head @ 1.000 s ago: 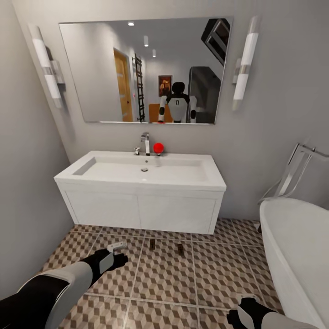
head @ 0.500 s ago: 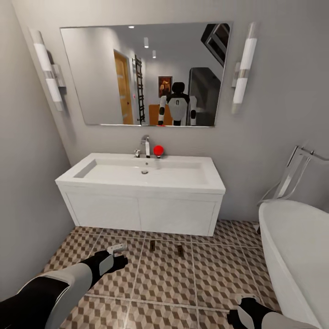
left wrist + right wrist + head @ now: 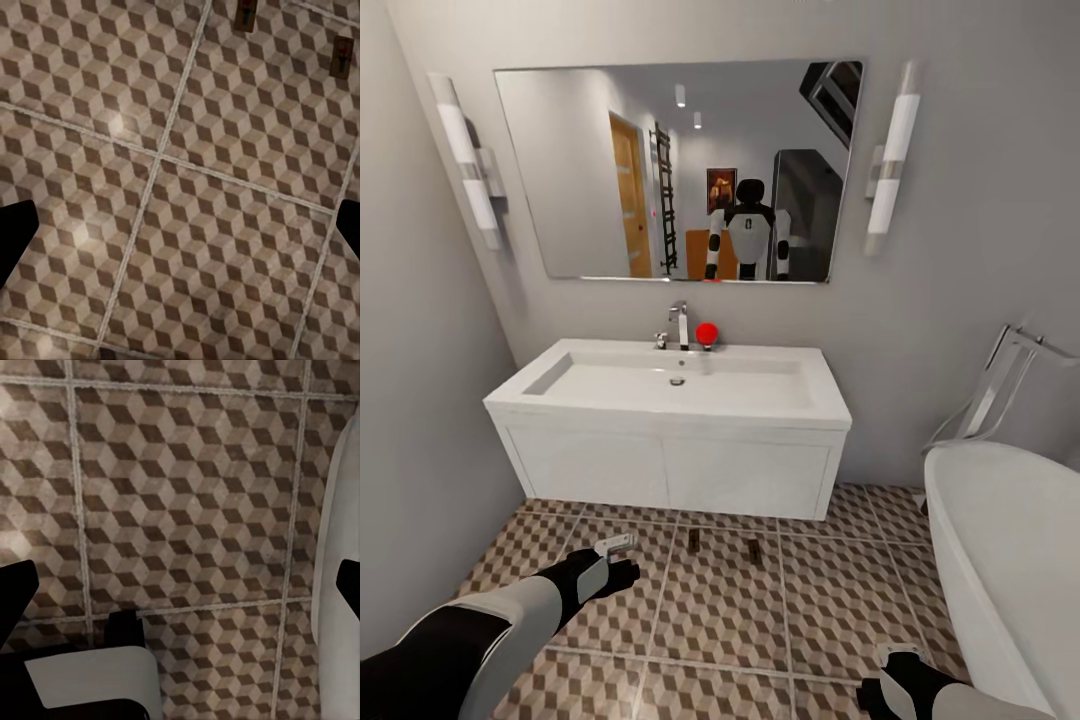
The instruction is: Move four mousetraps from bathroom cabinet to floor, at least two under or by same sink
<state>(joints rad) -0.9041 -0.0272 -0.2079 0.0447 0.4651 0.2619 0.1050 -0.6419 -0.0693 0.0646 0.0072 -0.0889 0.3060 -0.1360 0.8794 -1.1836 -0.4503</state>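
Two mousetraps (image 3: 693, 540) (image 3: 756, 549) lie flat on the bathroom floor (image 3: 720, 610), just in front of the wall-hung white sink (image 3: 670, 400). The left wrist view shows the same two mousetraps (image 3: 245, 15) (image 3: 342, 56) ahead of my left gripper (image 3: 180, 232). That left gripper (image 3: 618, 545) hangs open and empty over the tiles, left of the traps. My right gripper (image 3: 900, 660) is low at the front right, and in its wrist view the right gripper (image 3: 180, 592) is open over bare tiles. The cabinet is in view.
A white bathtub (image 3: 1010, 560) fills the right side, and its wall (image 3: 337, 510) is close to my right gripper. A grey wall (image 3: 420, 430) closes the left. A mirror (image 3: 680, 165) hangs above the sink, with a chrome tap (image 3: 679, 325) and a red ball (image 3: 706, 333) below it.
The whole head view has shifted slightly, so the sink sits a little lower and smaller in the picture. Both arms and the two mousetraps have kept their places.
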